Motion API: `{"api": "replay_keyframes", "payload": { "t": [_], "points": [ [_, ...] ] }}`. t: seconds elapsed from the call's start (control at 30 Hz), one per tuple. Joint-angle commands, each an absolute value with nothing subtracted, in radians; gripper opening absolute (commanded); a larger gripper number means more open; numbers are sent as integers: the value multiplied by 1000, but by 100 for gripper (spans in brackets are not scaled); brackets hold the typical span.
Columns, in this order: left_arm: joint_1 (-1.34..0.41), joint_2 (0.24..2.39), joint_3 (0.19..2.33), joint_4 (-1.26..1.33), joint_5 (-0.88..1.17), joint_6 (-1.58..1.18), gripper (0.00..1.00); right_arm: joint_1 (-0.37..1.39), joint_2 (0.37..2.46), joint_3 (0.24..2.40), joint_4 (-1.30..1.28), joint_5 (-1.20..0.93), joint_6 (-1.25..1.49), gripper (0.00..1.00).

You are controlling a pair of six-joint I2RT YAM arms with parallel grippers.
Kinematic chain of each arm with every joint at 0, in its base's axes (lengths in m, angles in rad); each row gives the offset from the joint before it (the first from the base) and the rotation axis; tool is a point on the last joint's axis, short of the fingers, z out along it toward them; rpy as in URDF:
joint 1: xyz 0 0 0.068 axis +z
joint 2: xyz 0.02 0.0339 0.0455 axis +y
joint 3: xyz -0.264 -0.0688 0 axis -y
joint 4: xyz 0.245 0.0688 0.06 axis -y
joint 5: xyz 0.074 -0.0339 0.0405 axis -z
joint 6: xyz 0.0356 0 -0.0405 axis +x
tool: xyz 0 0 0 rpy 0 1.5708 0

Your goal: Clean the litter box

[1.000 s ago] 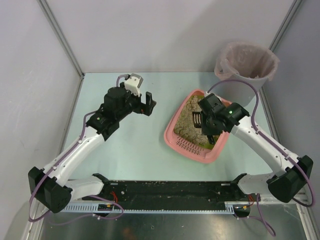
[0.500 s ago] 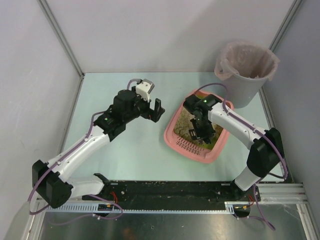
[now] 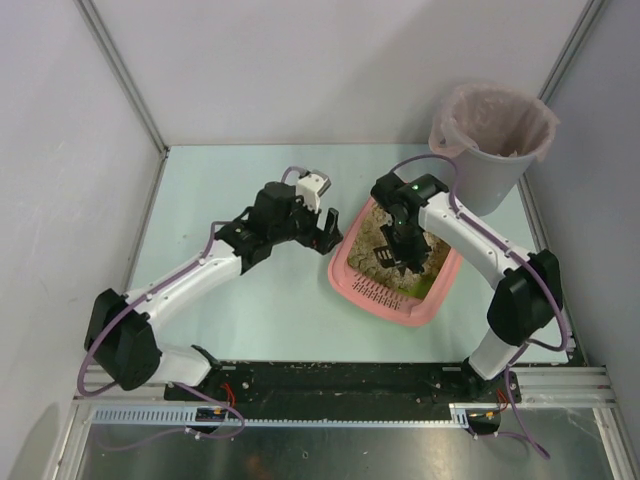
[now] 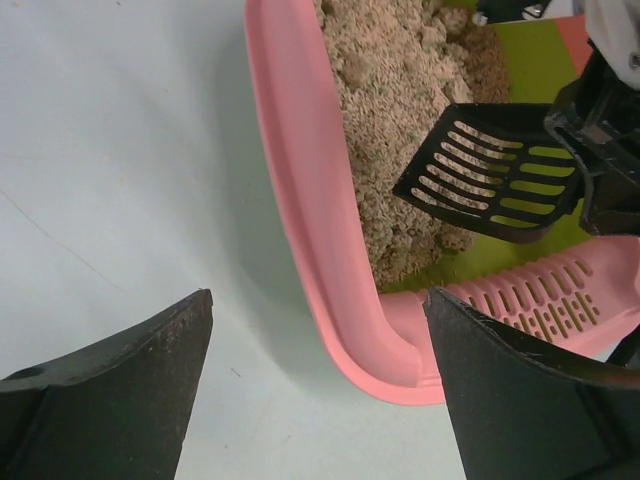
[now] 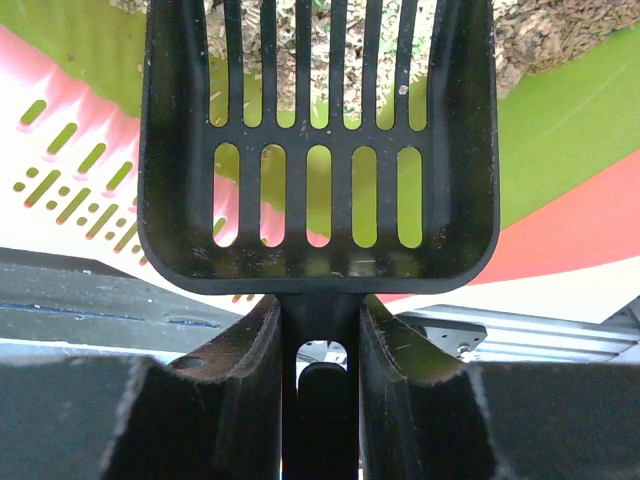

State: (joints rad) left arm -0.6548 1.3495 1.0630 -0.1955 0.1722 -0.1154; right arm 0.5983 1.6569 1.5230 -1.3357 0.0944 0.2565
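Right end effector [image 5: 320,340] is clamped narrow on the handle of the black scoop [image 5: 320,130], and I can see the stem pinched between both fingers. The scoop's slotted blade hangs over the inside of the litter box [image 3: 372,291], above the yellow-green lining near the slotted end, with the sandy litter [image 4: 390,90] heaped just beyond it. I can't tell whether the blade touches the lining.

Left end effector [image 3: 325,228] is spread wide and holding nothing. It hovers at the box's left wall [image 4: 300,180], with one finger [image 4: 110,400] over the bare worktop [image 3: 250,180] and the other finger [image 4: 530,400] over the slotted pink rim.

The box sits on the worktop right of centre, turned at an angle. Its far corner is near the grey bucket [image 3: 490,150] with the pinkish bag, which stands in the back right corner.
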Motion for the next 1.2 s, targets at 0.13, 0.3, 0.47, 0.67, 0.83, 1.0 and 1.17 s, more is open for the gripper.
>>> {"api": "replay_keyframes", "payload": {
  "t": [0.13,0.3,0.47,0.67,0.83,1.0,1.17],
  "points": [
    [-699,1431,1083,-170,218,-141,87,601,1692,1511,-1470,89,265,0],
    [-706,1477,1088,-172,221,-141,81,595,1695,1508,-1462,17,233,0],
    [-706,1531,1094,-173,235,-155,72,597,1738,1506,-1460,11,230,0],
    [-707,1546,1100,-172,252,-161,66,601,1764,1505,-1456,-21,224,0],
    [-709,1584,1109,-172,291,-183,65,601,1796,1506,-1425,-49,210,0],
    [-710,1609,1114,-170,276,-176,57,601,1839,1520,-1378,-34,201,0],
    [-712,1635,1115,-172,299,-184,49,598,1867,1539,-1325,-35,204,0]
  ]
}}
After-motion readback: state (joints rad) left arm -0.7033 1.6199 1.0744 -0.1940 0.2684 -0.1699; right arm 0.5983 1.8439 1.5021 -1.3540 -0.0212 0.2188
